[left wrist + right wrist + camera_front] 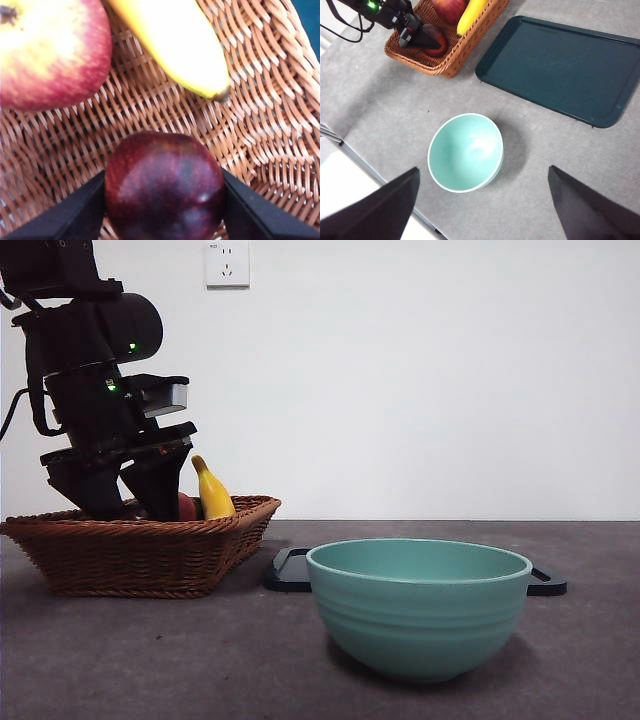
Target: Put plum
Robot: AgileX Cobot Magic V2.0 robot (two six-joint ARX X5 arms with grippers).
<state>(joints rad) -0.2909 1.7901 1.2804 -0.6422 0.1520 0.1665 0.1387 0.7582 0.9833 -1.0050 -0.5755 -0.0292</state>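
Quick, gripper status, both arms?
Left gripper: closed on the plum in the basket.
Right gripper: open, empty, off to the side of the bowl.

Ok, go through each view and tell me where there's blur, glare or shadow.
Left wrist view: close and soft; the plum between the left gripper jaws shows a small highlight, the apple is washed out. Front view: that arm is a dark silhouette over the basket; soft shadow under the bowl. Right wrist view: sharp, with sheen inside the bowl.
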